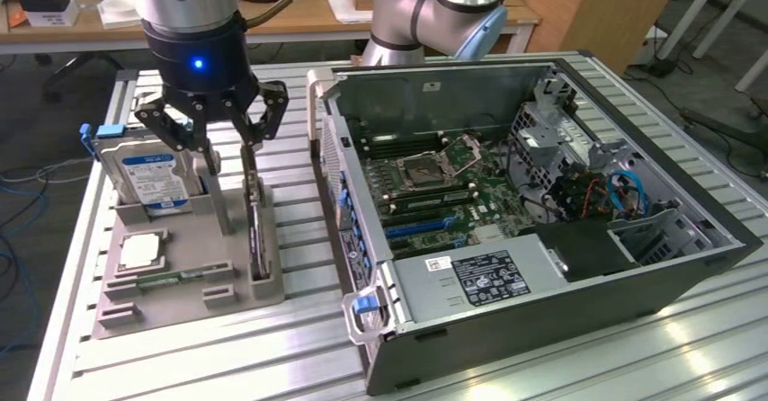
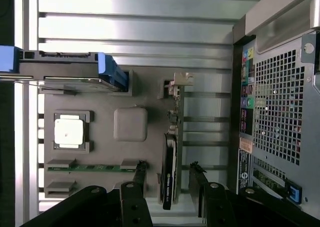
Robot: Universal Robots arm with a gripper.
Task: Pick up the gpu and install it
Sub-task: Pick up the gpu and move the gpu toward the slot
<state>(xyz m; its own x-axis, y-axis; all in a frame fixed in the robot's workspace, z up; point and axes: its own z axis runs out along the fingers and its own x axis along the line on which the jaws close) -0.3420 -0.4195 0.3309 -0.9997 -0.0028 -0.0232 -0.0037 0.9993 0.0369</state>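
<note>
The gpu [image 1: 258, 239] [image 2: 169, 179] is a thin dark card standing on edge in a slot along one side of the grey holder tray [image 1: 180, 298] [image 2: 150, 99], its metal bracket end [image 2: 177, 82] at the far end. My gripper [image 1: 230, 165] [image 2: 167, 171] hangs just above the card. It is open, with one black finger [image 2: 140, 173] on each side of the gpu and a gap on both sides. Nothing is held.
The tray also carries an upright silver hard drive [image 1: 150, 176] [image 2: 70, 69], a square CPU chip [image 1: 142, 250] [image 2: 68, 130] and a RAM stick [image 2: 92, 167]. The open computer case [image 1: 564, 266] with its motherboard [image 1: 433, 185] lies close on the exterior view's right.
</note>
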